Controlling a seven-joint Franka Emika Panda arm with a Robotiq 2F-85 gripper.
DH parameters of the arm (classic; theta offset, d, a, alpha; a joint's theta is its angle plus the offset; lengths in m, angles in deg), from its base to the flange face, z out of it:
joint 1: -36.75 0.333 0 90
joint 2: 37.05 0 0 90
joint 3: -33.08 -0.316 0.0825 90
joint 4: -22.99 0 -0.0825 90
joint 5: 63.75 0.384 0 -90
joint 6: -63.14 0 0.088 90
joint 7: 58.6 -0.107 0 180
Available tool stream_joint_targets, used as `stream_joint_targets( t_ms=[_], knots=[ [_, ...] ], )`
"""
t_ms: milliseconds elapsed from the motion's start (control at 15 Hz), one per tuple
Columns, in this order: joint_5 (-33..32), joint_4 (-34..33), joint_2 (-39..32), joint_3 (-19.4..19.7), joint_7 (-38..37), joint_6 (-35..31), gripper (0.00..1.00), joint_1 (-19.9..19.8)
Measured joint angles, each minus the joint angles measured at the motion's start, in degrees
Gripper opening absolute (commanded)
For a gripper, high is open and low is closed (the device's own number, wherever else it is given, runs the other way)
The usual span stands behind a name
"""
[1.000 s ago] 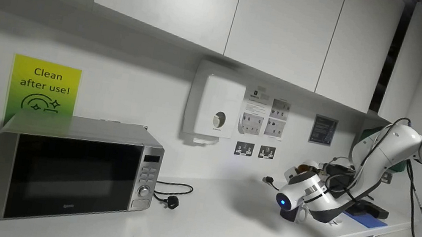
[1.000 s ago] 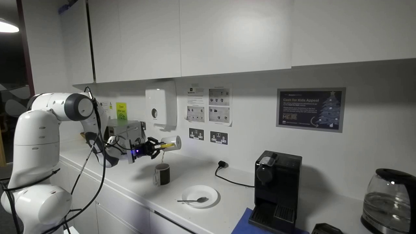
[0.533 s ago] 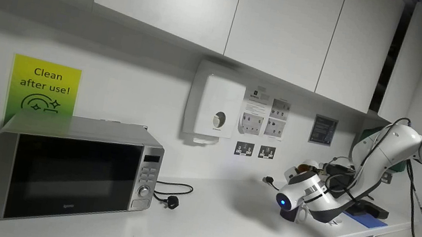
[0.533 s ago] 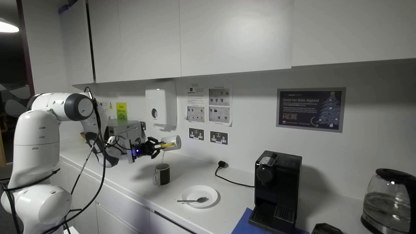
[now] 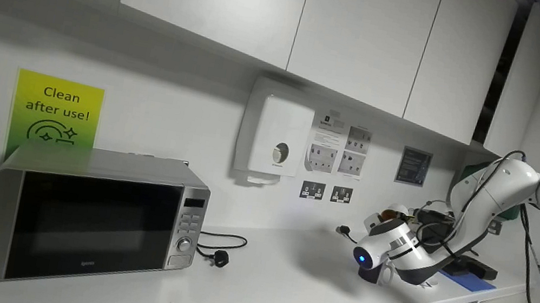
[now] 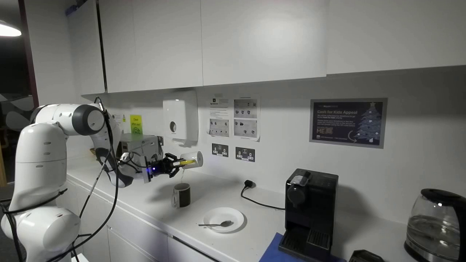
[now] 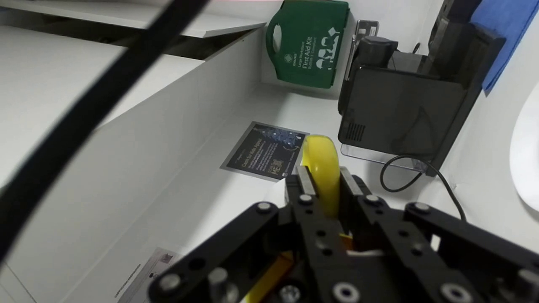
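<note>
My gripper [image 6: 177,166] is shut on the yellow handle [image 7: 323,168] of a white mug [image 6: 196,159]. The handle stands between the two fingertips [image 7: 325,185] in the wrist view. The held mug is tipped on its side above the counter, and a thin stream of liquid [image 6: 182,176] falls from its mouth. Below it a dark mug with a pale handle [image 6: 183,195] stands upright on the counter; the stream meets its opening. In an exterior view the dark mug [image 5: 369,274] is partly behind the wrist, and the brown inside of the held mug [image 5: 393,215] shows.
A white plate [image 6: 236,215] with a spoon [image 6: 225,223] lies beside the dark mug. A black coffee machine [image 6: 311,207] on a blue mat [image 6: 273,251] and a glass kettle [image 6: 433,229] stand further along. A microwave [image 5: 95,226] stands on the counter. Wall cupboards [image 6: 262,43] hang above.
The stream from the held mug has gone from brownish and thicker to thin and pale. The arm, the gripper and both mugs hold almost the same pose.
</note>
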Motion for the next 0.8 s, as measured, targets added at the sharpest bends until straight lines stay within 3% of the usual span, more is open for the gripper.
stream_joint_targets(
  t_ms=[800],
  knots=[
    [0.66, -0.85, 0.00, 0.00, 0.00, 0.00, 0.04, 0.00]
  ],
)
